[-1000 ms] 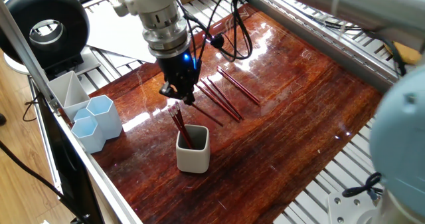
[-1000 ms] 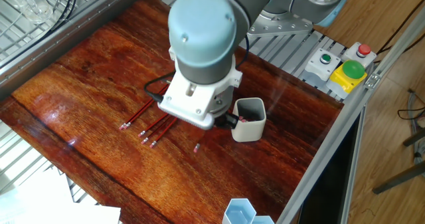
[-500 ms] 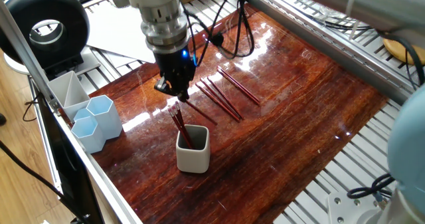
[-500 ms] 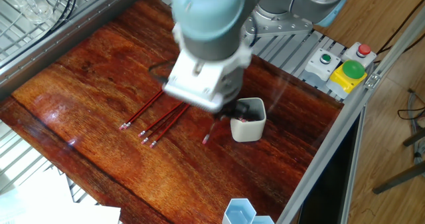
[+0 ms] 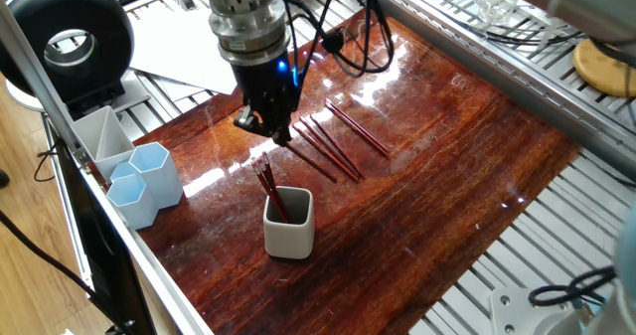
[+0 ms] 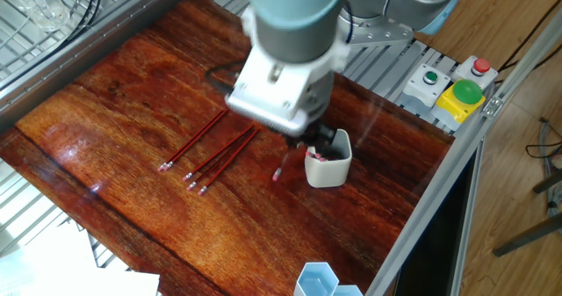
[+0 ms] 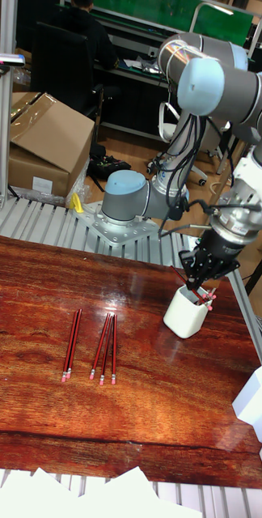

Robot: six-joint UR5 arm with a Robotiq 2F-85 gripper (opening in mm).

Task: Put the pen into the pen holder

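Three pens (image 5: 268,188) (red) in holder (image 5: 289,234)

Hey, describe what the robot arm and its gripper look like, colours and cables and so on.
The arm has silver-grey tubes with pale blue joint caps. Its wrist is ribbed silver metal with a white bracket. The gripper is small and black, a blue light glows on it, and black cables loop from it.

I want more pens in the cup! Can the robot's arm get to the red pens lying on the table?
Probably yes. The pens lie flat in the open on the table, nothing over them, and the gripper hangs just beside them, above the pen holder.
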